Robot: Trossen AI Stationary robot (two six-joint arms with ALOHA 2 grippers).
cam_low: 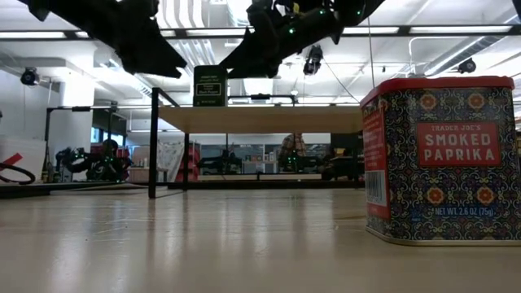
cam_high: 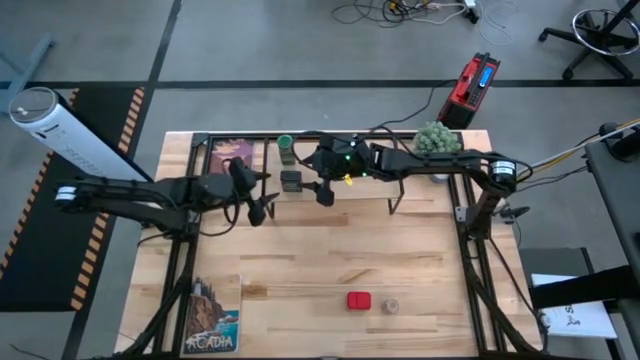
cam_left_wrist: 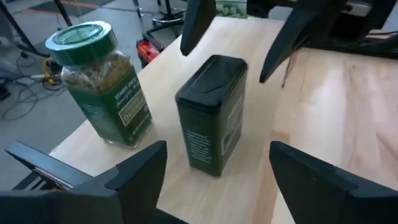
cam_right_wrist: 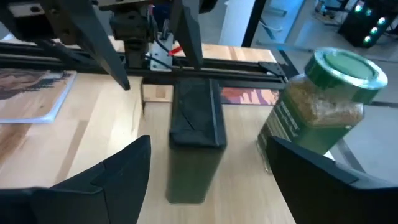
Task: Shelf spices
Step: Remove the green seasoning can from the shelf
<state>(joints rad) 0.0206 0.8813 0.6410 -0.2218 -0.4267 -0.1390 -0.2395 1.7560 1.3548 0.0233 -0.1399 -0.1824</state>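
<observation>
Here, with both the left gripper (cam_left_wrist: 205,180) and right gripper (cam_right_wrist: 205,180) spread around the dark tin (cam_high: 291,181) on the shelf (cam_high: 420,197), either could topple it into the green-capped jar (cam_high: 286,149).

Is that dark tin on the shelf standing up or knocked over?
Standing up. The dark tin rests on its base on the shelf, lid on top, beside the green-capped jar.
</observation>
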